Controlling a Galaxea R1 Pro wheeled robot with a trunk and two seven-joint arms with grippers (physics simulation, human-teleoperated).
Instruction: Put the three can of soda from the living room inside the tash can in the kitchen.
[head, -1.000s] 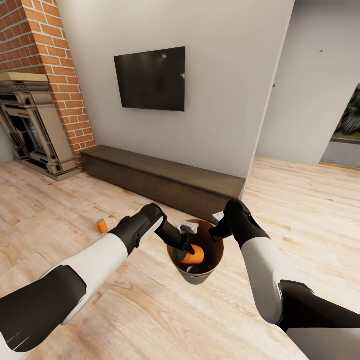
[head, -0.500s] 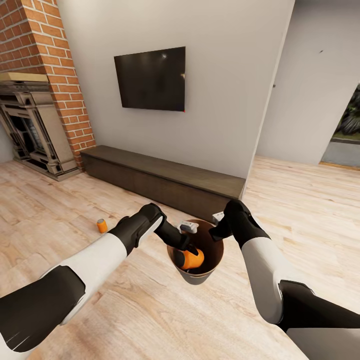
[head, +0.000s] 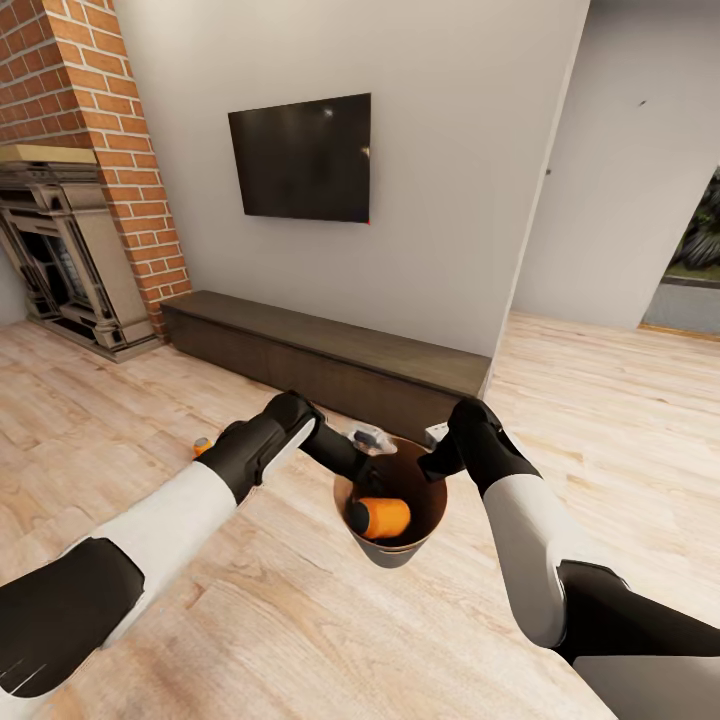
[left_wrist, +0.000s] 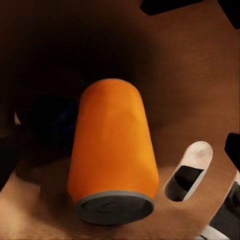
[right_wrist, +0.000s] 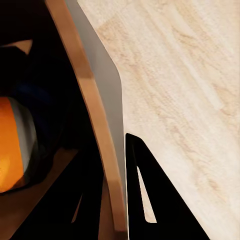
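The trash can (head: 392, 545) is pinched at its rim by the right gripper (head: 440, 466), steadying it; an orange can (head: 378, 517) lies inside, released by the spread left gripper (head: 372, 462).

No legible text, labels or numbers.

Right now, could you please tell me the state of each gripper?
Left gripper: open above the bin, orange can released inside.
Right gripper: closed on the bin's rim.

soda can (head: 380, 517) lying inside trash can (head: 392, 552) | second soda can (head: 201, 446) on floor (head: 300, 620), off to the left | cabinet (head: 330, 360) behind, TV (head: 301, 157) above it
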